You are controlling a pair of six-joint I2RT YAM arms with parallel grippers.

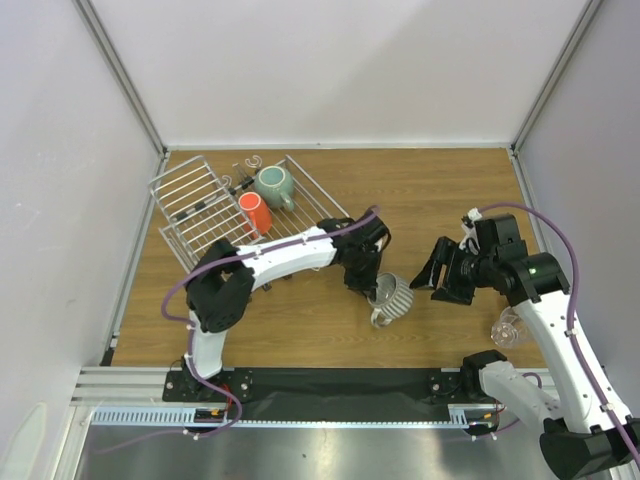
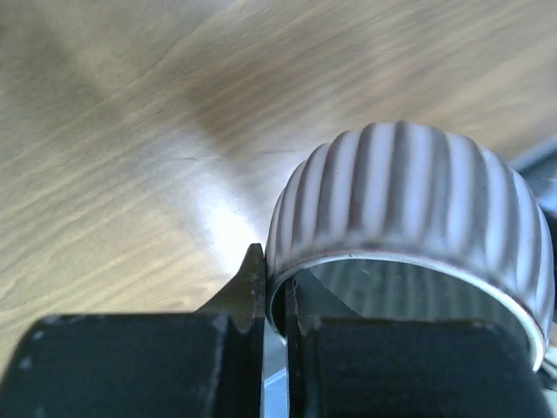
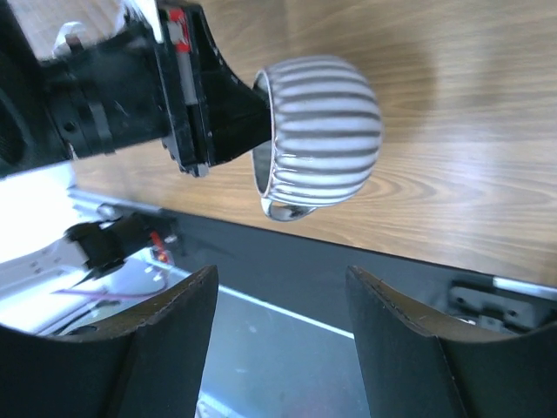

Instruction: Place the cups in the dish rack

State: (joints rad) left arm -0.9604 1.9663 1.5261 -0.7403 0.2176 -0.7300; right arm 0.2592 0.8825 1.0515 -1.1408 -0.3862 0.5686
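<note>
My left gripper is shut on the rim of the white ribbed mug, one finger inside and one outside, holding it on its side over the table's middle. The mug fills the lower right of the left wrist view and shows in the right wrist view. My right gripper is open and empty, just right of the mug. The dish rack stands at the back left with the red mug and the light teal mug in it. The clear glass lies by my right arm. The metal cup is out of view.
The wooden table is walled by white panels at the back and sides. A black strip and the arm bases run along the near edge.
</note>
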